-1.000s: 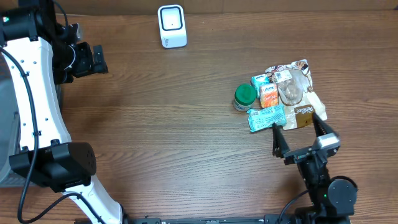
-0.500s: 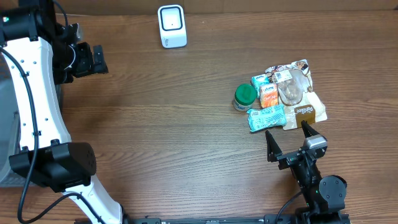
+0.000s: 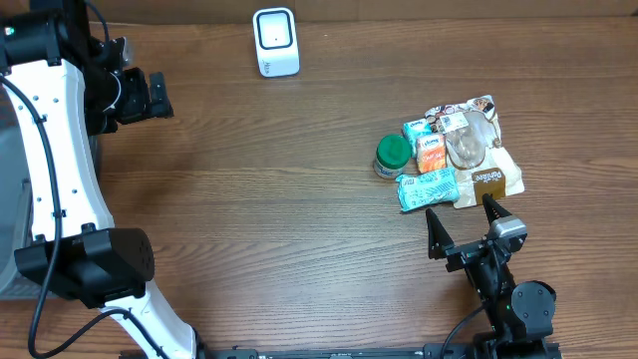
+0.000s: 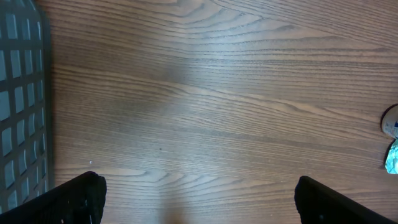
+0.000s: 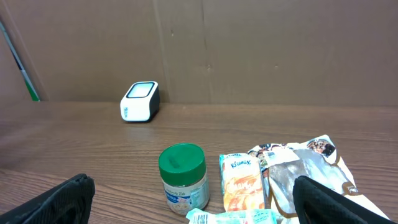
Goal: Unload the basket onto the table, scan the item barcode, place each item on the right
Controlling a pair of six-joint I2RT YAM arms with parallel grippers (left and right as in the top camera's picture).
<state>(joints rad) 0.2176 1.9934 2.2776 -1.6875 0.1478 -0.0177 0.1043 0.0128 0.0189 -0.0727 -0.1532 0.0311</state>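
right tool open just short of the item pile

nearest the robot, the right tool (image 3: 459, 206) stands with its two fingers spread wide and nothing between them, well above the wooden surface (image 3: 279, 219). just beyond its fingertips lies the pile of items (image 3: 454, 160), right of centre. at the pile's near edge a teal packet (image 3: 427, 187) lies flat beside a brown pouch (image 3: 488, 181). behind them an orange tissue pack (image 5: 242, 180) lies next to the pouch's crinkled clear window (image 5: 311, 171), and a green-lidded jar (image 5: 183, 177) stands upright at the pile's left side, just beside the tissue pack. no barcode can be read at this size.

farther back, near the far edge, the white scanner (image 3: 275, 42) stands well apart from the pile. at the far left the left tool (image 4: 199, 186) hangs over bare wood, fingers wide apart and empty, with a dark grid basket (image 4: 22, 106) at its side.
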